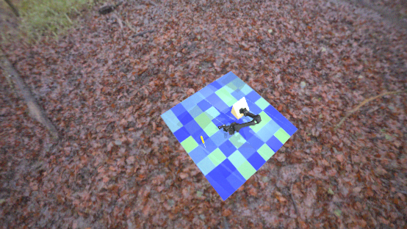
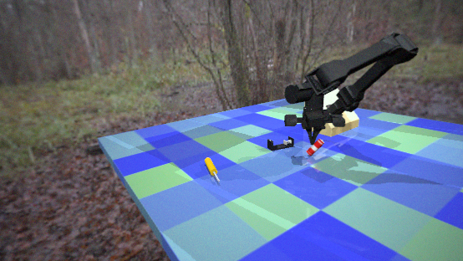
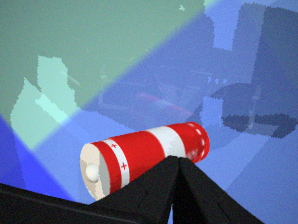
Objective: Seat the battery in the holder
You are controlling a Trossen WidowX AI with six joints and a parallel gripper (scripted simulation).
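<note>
The red and white battery [image 2: 315, 147] [image 3: 137, 157] is tilted, leaning to the right in the exterior view, with its terminal end higher. My gripper [image 2: 312, 142] [image 3: 176, 165] is shut and empty. Its fingertips are right beside the battery and overlap its edge in the wrist view; I cannot tell if they touch it. The black holder [image 2: 281, 147] stands upright and empty to the left of the battery in the exterior view, its spring at the right end. It is out of the wrist view.
A yellow-handled screwdriver [image 1: 202, 139] [image 2: 210, 166] lies left of the holder, towards the table's near left side. A pale wooden block [image 1: 237, 111] [image 2: 336, 129] with a sloped face stands behind the gripper, near the arm's base. Shadows and reflections fall on the checkered table [image 2: 251, 234].
</note>
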